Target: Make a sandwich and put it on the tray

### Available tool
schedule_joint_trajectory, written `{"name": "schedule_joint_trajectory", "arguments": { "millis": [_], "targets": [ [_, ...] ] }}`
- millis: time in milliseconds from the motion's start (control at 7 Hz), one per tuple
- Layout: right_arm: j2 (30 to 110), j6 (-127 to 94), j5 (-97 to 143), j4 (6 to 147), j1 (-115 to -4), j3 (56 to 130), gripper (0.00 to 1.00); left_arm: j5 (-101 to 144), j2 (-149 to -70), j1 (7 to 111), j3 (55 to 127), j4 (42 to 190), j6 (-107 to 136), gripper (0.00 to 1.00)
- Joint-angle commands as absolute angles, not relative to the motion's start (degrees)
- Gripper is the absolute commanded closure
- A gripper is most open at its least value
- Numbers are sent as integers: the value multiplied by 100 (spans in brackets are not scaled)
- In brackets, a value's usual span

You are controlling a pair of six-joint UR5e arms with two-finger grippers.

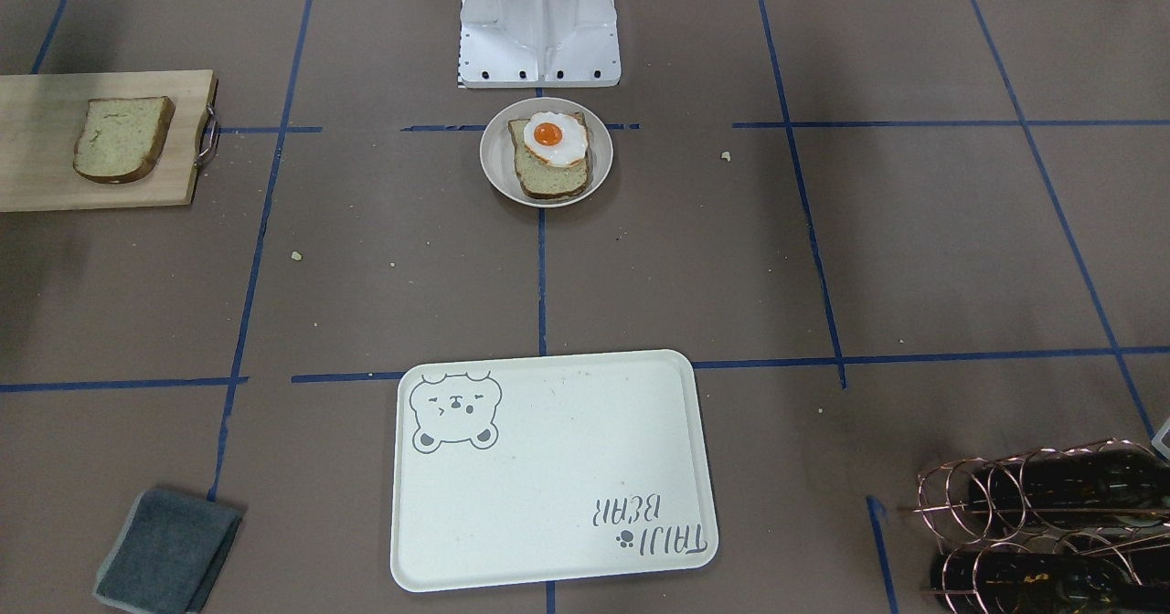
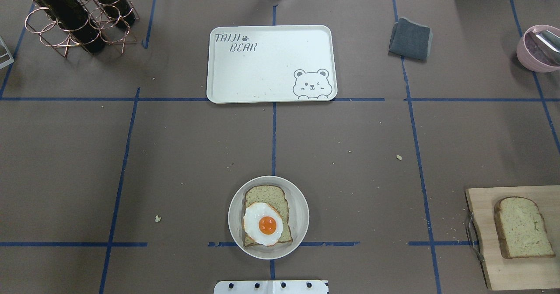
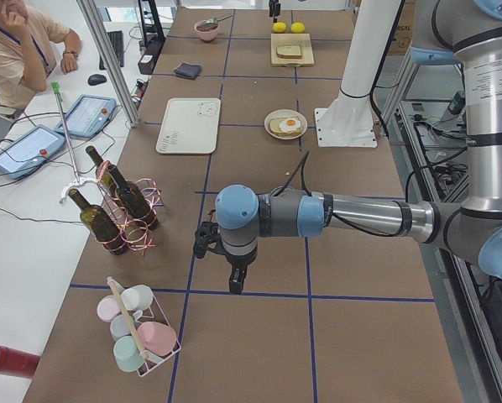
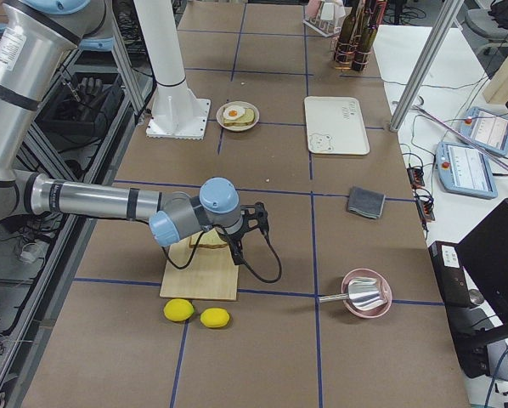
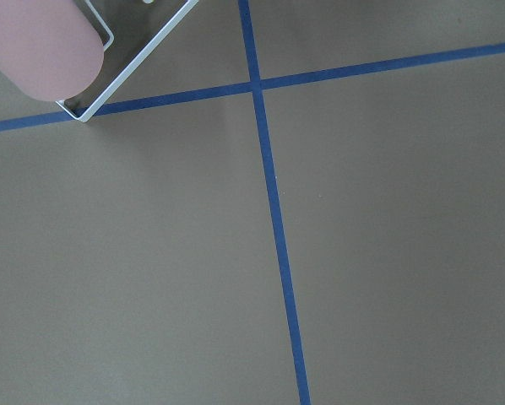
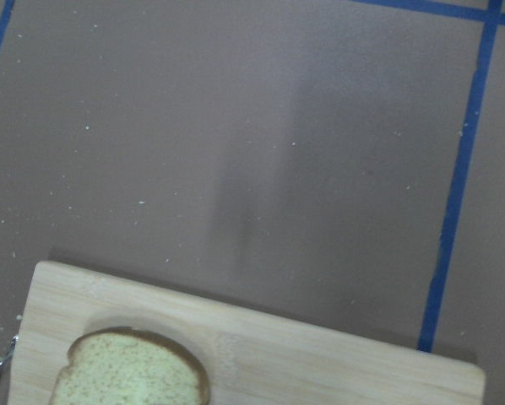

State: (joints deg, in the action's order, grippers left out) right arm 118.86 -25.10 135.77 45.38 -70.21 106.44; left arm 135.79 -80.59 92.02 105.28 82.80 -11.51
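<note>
Light is even and diffuse from above, moderately bright. Shadows are soft: broad dim patches toward both ends of the worktop (image 1: 686,276), and a thin one under the tray (image 1: 548,468). White mount (image 1: 539,20) nearly blown out. Side views are wide-angle, so the frame posts (image 4: 428,64) lean. Left wrist view: pink cup (image 5: 37,46) is out of focus. Right wrist view is slightly soft, with a faint shadow streak beyond the cutting board (image 6: 320,354).

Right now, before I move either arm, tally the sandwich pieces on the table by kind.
Fried egg: 1
Bread slices: 2, the dish slice under the egg and the board slice alone on the cutting board
Total: 3
</note>
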Motion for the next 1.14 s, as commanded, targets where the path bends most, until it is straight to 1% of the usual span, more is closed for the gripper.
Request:
{"name": "schedule_joint_trajectory", "arguments": {
  "millis": [0,143,286,429,571,1000],
  "targets": [
    [12085,-4667,13274,1709,-6069,9638,7,13579,-8051,9202,10521,8271,-1151,0],
    [12094,-5389,12767,1279,-5473,9589,11,13579,-8051,9202,10521,8271,-1151,0],
    [12094,-5579,12257,1214,-4953,9589,15,13579,-8042,9202,10521,8271,-1151,0],
    [12094,-5859,11904,1213,-4531,9580,21,13579,-8042,9202,10512,8271,-1151,0],
    [12129,-5906,11657,1213,-4257,9571,23,13579,-8033,9202,10512,8262,-1151,0],
    [12164,-5906,11593,1195,-4009,9571,30,13579,-8033,9202,10521,8262,-1151,0]
  ]
}}
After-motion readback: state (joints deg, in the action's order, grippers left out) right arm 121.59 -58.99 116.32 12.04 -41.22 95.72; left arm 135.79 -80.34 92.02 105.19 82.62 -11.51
